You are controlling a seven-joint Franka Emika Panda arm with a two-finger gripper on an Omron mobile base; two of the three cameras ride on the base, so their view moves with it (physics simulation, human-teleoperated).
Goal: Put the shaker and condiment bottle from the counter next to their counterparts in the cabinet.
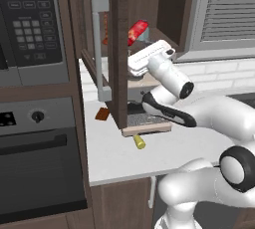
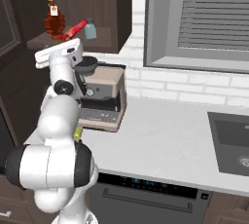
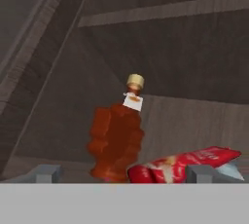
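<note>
The red condiment bottle point(image 3: 187, 163) lies tilted on the cabinet point(image 2: 109, 4) shelf, just past my fingertips. It rests next to the broad amber-brown bottle point(image 3: 116, 138) and shows as bottle point(image 1: 138, 31) and bottle point(image 2: 74, 30) from the base. My gripper point(image 3: 122, 173) stands open: the left finger point(image 3: 46, 173) is well clear of the bottle and the right finger point(image 3: 199, 173) sits in front of it. The pale blue-grey shaker point(image 2: 90, 29) stands right of the red bottle. Down on the white counter point(image 1: 159, 161) the yellow shaker point(image 1: 139, 142) lies on its side.
The cabinet door point(image 1: 119, 49) hangs open toward me with its grey bar handle point(image 1: 99, 44). A coffee machine point(image 2: 104, 96) stands on the counter under the cabinet. A microwave point(image 1: 30, 24) and an oven point(image 1: 40, 163) are at the left, and a sink point(image 2: 231, 145) at the right.
</note>
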